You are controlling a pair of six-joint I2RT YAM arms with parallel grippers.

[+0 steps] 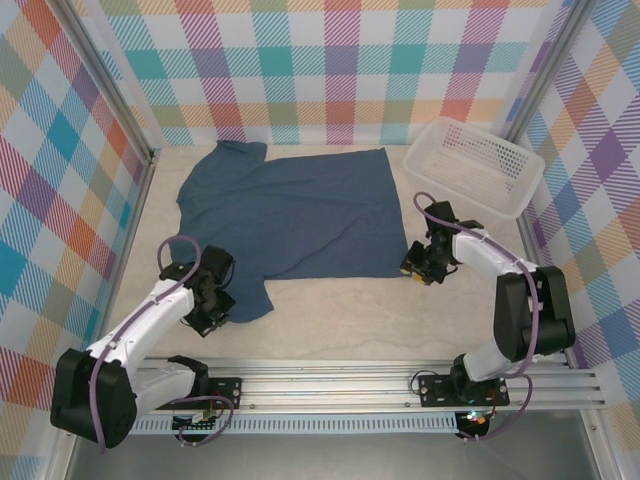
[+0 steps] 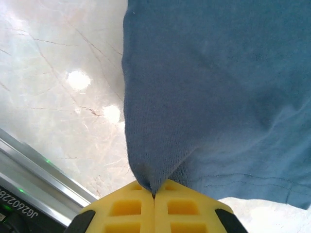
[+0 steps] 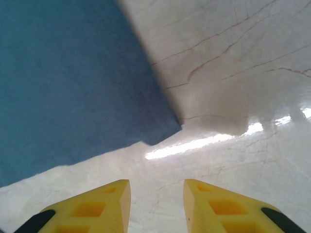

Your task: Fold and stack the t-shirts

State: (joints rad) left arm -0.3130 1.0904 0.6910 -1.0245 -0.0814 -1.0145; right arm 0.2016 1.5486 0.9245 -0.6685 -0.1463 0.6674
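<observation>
Grip looked sound: left fingers (image 2: 124, 209) clamped edge of plain dark denim-blue cotton t-shirt (image 1: 290, 215). Right fingers (image 3: 97, 206) stood apart, needed to pinch nr corner b4 even lift.

One dark denim-blue t-shirt (image 1: 290, 215), plain, no print, lies spread nearly flat on the pale marbled table (image 1: 330, 320), collar to the left, hem to the right; the near-left sleeve bunches up, drawn into a pinched point, and the near-right hem corner sits flat
</observation>
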